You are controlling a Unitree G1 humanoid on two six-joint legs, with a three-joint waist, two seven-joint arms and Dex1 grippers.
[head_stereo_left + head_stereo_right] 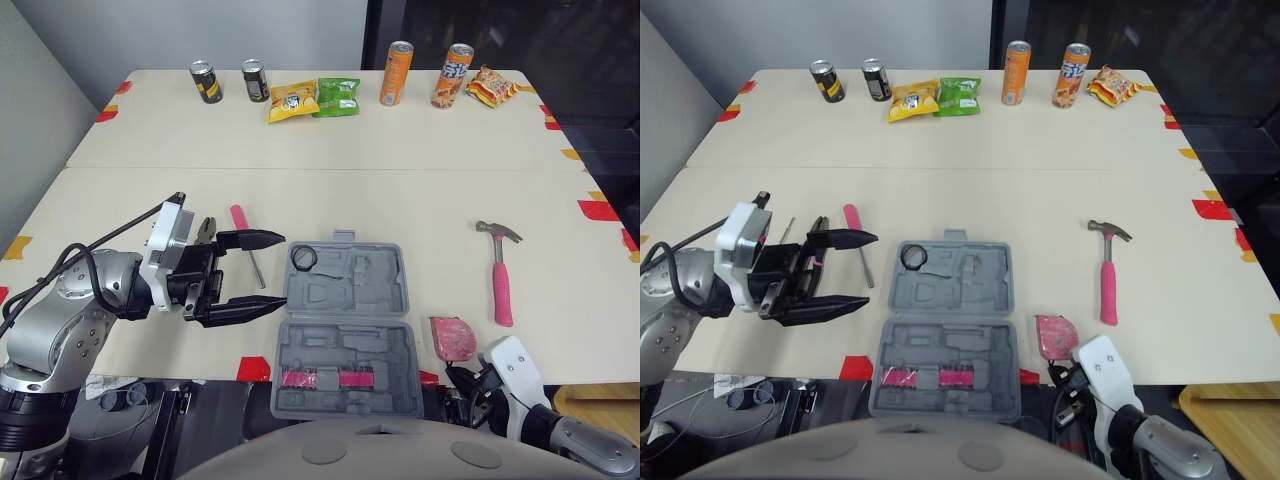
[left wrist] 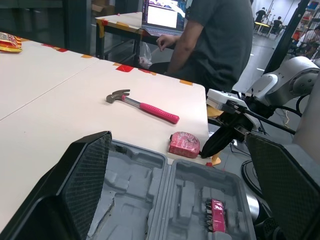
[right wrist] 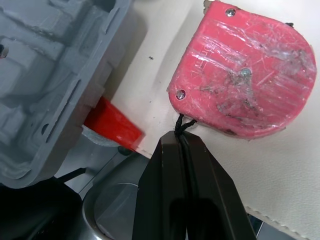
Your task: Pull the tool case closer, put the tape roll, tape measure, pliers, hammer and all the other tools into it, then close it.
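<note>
Tape-measure step, I judge: the right hand (image 3: 179, 142) is closed on the cord (image 3: 183, 123) of the tape measure (image 3: 245, 75), just right of the open tool case (image 1: 345, 300) at the desk's (image 1: 400, 190) near edge. The left hand (image 1: 284, 272) gapes wide, empty. Next: lift it left into the case.

Cans (image 1: 397, 73), snack bags (image 1: 293, 101) line table (image 1: 300, 160) (far edge).

Robotics lab or office: pale bench (image 1: 400, 190) edged with red and orange tape markers (image 1: 598, 210); person (image 2: 220, 40) seated at laptop (image 2: 162, 12) behind.

Bare table (image 1: 400, 190) surrounds the hammer (image 1: 500, 265) (cans (image 1: 397, 73) well back).
</note>
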